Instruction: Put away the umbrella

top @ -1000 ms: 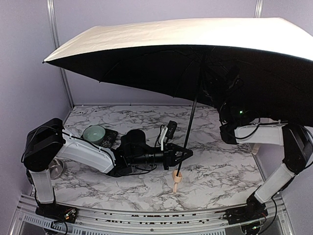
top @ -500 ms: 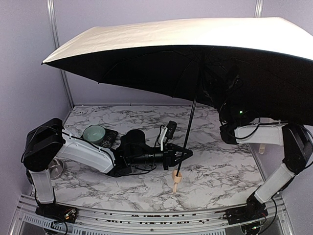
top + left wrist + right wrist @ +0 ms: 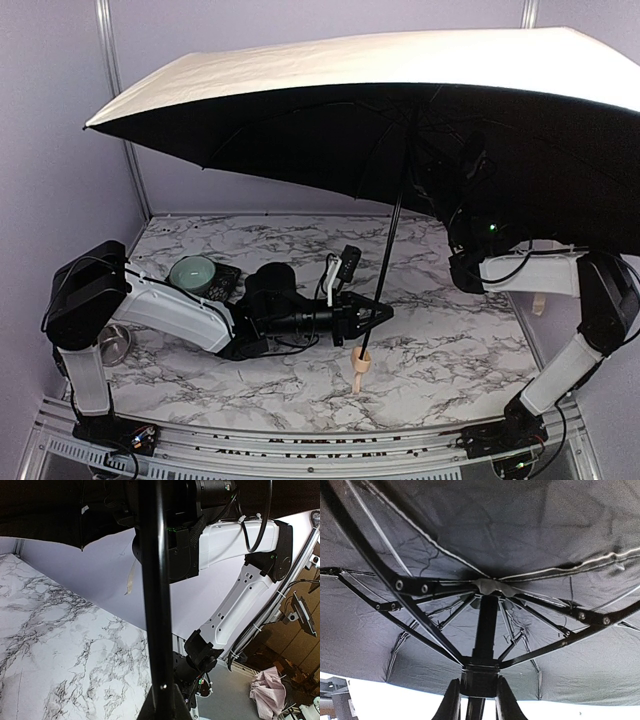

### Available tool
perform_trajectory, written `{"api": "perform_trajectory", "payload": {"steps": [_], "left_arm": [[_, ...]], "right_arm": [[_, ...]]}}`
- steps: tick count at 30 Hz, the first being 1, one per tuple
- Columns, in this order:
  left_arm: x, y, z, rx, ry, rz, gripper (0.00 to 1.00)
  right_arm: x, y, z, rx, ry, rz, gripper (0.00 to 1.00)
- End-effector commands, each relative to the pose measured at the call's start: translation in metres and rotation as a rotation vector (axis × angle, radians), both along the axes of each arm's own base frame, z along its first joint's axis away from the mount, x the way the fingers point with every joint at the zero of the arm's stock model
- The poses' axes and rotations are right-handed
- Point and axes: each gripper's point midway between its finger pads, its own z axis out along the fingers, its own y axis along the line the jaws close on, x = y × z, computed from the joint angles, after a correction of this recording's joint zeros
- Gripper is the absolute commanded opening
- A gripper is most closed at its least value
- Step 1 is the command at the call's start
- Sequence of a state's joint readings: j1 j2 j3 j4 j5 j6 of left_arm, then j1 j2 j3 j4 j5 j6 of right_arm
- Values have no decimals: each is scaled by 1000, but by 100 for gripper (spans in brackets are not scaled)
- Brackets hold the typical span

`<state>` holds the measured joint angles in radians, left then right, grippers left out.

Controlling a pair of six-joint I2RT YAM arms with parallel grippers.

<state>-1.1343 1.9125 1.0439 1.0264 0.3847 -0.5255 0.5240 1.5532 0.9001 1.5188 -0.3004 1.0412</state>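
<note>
The umbrella (image 3: 350, 70) stands open over the table, cream outside and black inside. Its thin black shaft (image 3: 390, 250) slants down to a small tan handle (image 3: 361, 368) just above the marble top. My left gripper (image 3: 375, 312) is shut on the shaft just above the handle; in the left wrist view the shaft (image 3: 155, 580) rises from between the fingers of the left gripper (image 3: 162, 707). My right gripper (image 3: 440, 185) reaches up under the canopy. In the right wrist view the right gripper (image 3: 479, 685) is shut on the black runner (image 3: 479, 672) where the ribs meet.
A pale green bowl (image 3: 192, 271) lies behind the left arm. A metal piece (image 3: 118, 345) sits at the left edge. Purple walls close in the back and sides. The canopy spans nearly the whole table width.
The canopy has tipped slightly, its right side rising a little. The right gripper's fingers have closed in on the runner. The left arm has not moved.
</note>
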Motion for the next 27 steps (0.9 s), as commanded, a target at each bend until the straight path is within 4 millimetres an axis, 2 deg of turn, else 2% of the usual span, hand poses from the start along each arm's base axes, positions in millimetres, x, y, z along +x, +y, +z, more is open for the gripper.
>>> {"api": "perform_trajectory", "payload": {"steps": [1, 7, 13, 16, 18, 23, 24, 27], "left_arm": [[-5, 11, 64, -168, -125, -5, 0], [5, 22, 80, -192, -139, 12, 0], [1, 17, 79, -176, -145, -20, 0], [0, 23, 93, -194, -181, -13, 0], [8, 29, 101, -177, -227, 51, 0], [9, 26, 102, -137, -241, 62, 0], [7, 25, 101, -135, -240, 57, 0], [5, 23, 95, -125, -234, 55, 0]], "right_arm": [[-5, 3, 5, -19, -26, 2, 0], [-4, 15, -6, -125, -31, 3, 0], [-6, 18, -10, -176, -61, -28, 0], [-1, 29, -25, -305, -47, -62, 0], [-2, 33, -33, -380, -54, -70, 0], [1, 31, -47, -389, -36, -84, 0], [0, 31, -47, -385, -37, -78, 1], [-7, 27, -40, -367, -75, -86, 20]]}}
